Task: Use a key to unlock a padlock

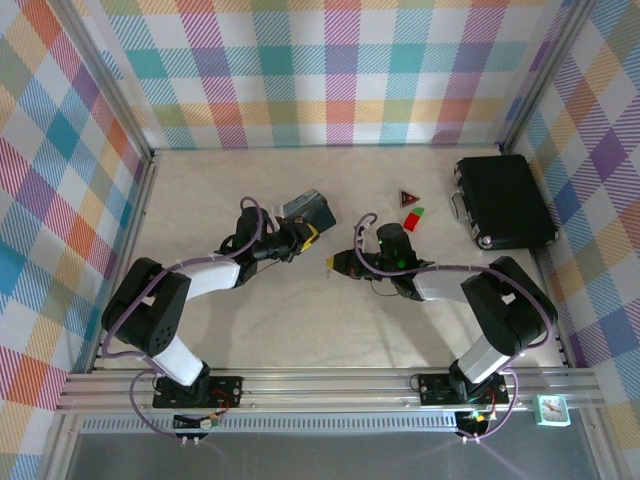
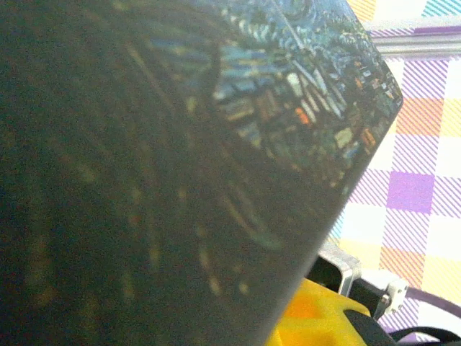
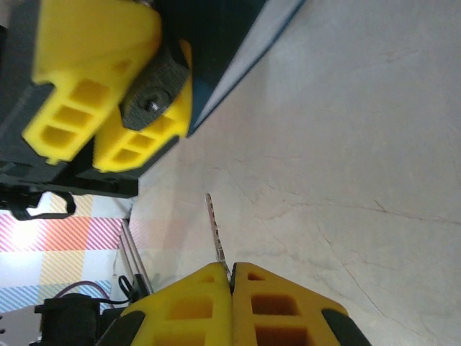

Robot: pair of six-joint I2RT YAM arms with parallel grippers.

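Note:
My right gripper is shut on the key, whose thin silver blade sticks out ahead of the yellow fingertips, well above the tabletop. The blade points toward my left gripper, whose yellow fingers clamp a small dark lump with a metal dot in its face; it looks like the padlock. A short gap separates the key tip from it. From above, the left gripper and right gripper face each other at mid-table. The blue painted tin sits right against the left gripper's camera and hides its jaws there.
The painted tin lies just behind the left gripper. A small red triangle and green and red bits lie behind the right arm. A big black case sits at the right, by the wall.

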